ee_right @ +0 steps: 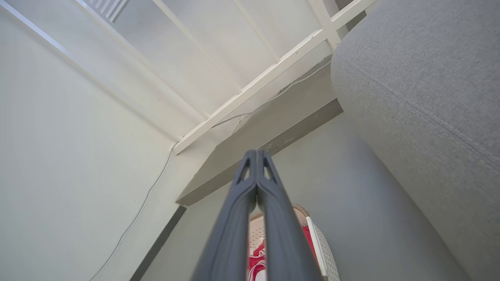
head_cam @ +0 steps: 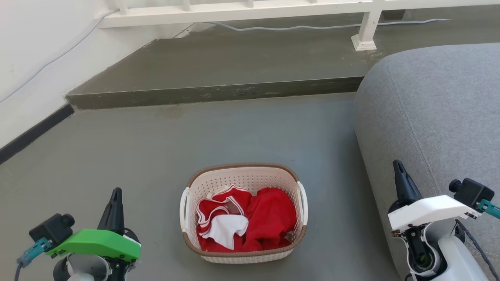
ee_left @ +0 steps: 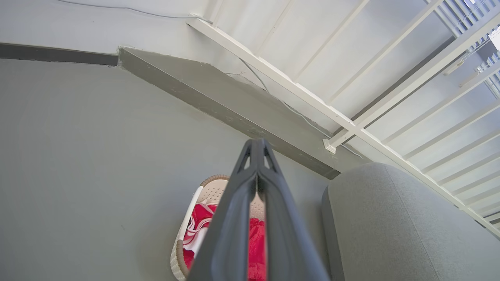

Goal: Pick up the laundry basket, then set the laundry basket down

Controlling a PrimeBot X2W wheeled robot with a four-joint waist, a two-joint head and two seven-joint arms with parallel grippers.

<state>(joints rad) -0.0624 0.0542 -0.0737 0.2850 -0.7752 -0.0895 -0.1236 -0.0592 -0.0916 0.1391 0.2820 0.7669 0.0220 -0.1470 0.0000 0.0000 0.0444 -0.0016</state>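
Note:
The laundry basket (head_cam: 243,177) stands on the grey floor at the bottom middle of the head view, cream and perforated, with a brown rim and a white loop handle on each side. Red and white clothes (head_cam: 246,218) lie inside it. My left gripper (head_cam: 115,195) is at the lower left, well left of the basket, shut with nothing in it. My right gripper (head_cam: 397,166) is at the lower right in front of the sofa, shut and empty too. The basket (ee_left: 183,249) peeks out behind the left fingers (ee_left: 256,146), and the basket (ee_right: 320,249) also lies below the right fingers (ee_right: 256,156).
A grey sofa (head_cam: 441,128) fills the right side, close to the basket. A raised concrete step (head_cam: 218,93) runs across the back, with a white railing (head_cam: 367,27) and a cable on it. A white wall with a dark baseboard (head_cam: 31,134) bounds the left.

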